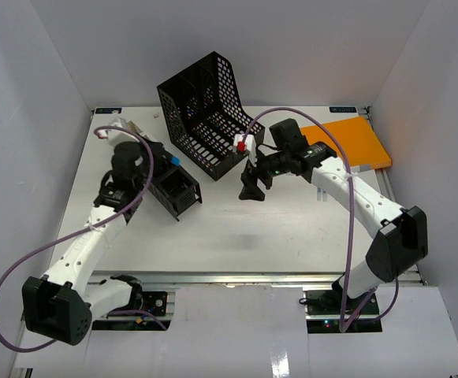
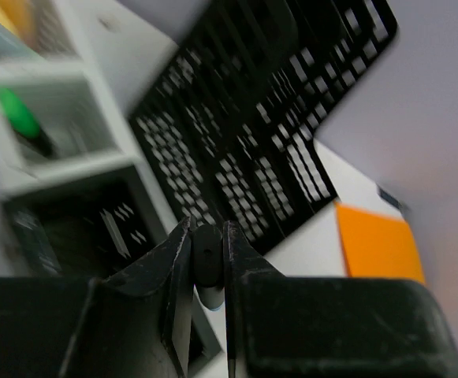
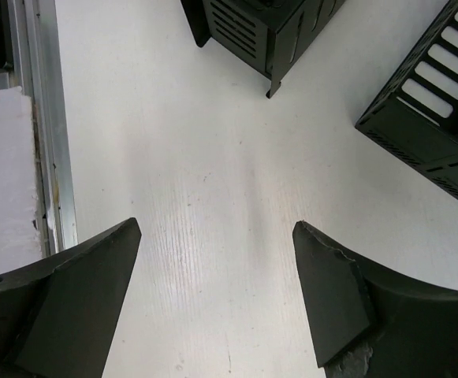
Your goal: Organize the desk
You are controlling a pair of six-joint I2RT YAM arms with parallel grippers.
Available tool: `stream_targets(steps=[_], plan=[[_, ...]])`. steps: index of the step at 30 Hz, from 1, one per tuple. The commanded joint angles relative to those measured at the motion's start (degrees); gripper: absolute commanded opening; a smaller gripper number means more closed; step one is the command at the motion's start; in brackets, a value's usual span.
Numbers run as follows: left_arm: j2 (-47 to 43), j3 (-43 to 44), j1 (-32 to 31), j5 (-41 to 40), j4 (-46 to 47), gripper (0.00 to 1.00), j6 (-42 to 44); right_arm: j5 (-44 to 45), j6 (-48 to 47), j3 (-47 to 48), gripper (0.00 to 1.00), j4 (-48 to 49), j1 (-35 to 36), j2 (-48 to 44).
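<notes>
- Left gripper [image 2: 206, 230] pinches a dark, blue-tipped pen [image 2: 206, 264] beside the black pen holder [image 1: 180, 191], likely to drop it in.
- Right gripper [image 3: 215, 228] hangs spread wide and empty over the desk [image 3: 181, 142].

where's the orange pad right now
In the top view the orange pad lies flat at the far right edge of the desk, right of the black mesh file rack and partly behind the right arm.

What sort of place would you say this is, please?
Probably a robot test cell staged as an office: a white desk boxed in by plain white walls, two arms bolted at its front rail, and stationery such as a black mesh file rack and an orange pad.
</notes>
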Motion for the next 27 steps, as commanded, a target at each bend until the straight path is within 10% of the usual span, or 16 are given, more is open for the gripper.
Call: stream_targets(steps=[1, 7, 19, 27], plan=[[3.1, 8.9, 11.6, 4.1, -6.9, 0.00, 15.6, -3.7, -4.5, -4.0, 0.85, 1.1, -2.6, -4.5], [14.5, 16.3, 22.0, 6.8, -2.7, 0.00, 19.4, -5.7, -6.1, -7.7, 0.85, 1.4, -5.4, -6.2], [29.4, 22.8, 22.7, 11.8, 1.4, 0.03, 20.1, -6.9, -6.8, -9.9, 0.84, 1.3, -15.2, -8.3], [27.3, 19.5, 22.7, 17.4, 1.7, 0.79, 20.8, 18.1, 16.5, -12.1, 0.80, 5.7, -24.0, -5.5]])
